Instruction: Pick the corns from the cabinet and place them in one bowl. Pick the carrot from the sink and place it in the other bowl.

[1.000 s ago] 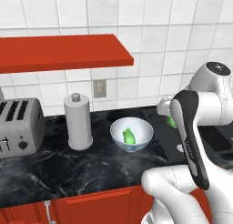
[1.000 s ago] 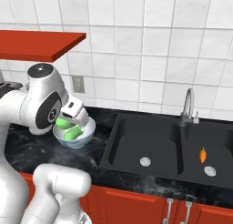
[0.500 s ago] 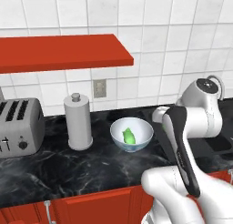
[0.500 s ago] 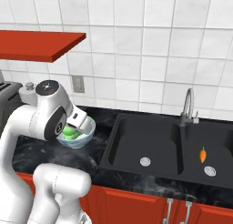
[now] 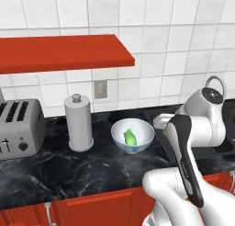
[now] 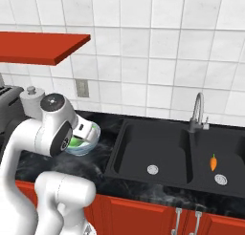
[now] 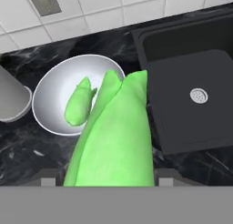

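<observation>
Gripper (image 7: pixel 109 182) clamps green corn (image 7: pixel 116 136), jaws partly spread around it, above counter (image 7: pixel 191 161) between pale bowl (image 7: pixel 50 93) and sink (image 7: pixel 191 77). Second corn (image 7: pixel 77 105) lies in pale bowl. Carrot (image 6: pixel 213 162) in far sink basin. Red cabinet (image 5: pixel 59 53) above.

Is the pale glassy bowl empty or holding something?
Holding something: one green corn lies inside the pale bowl on the counter.
</observation>
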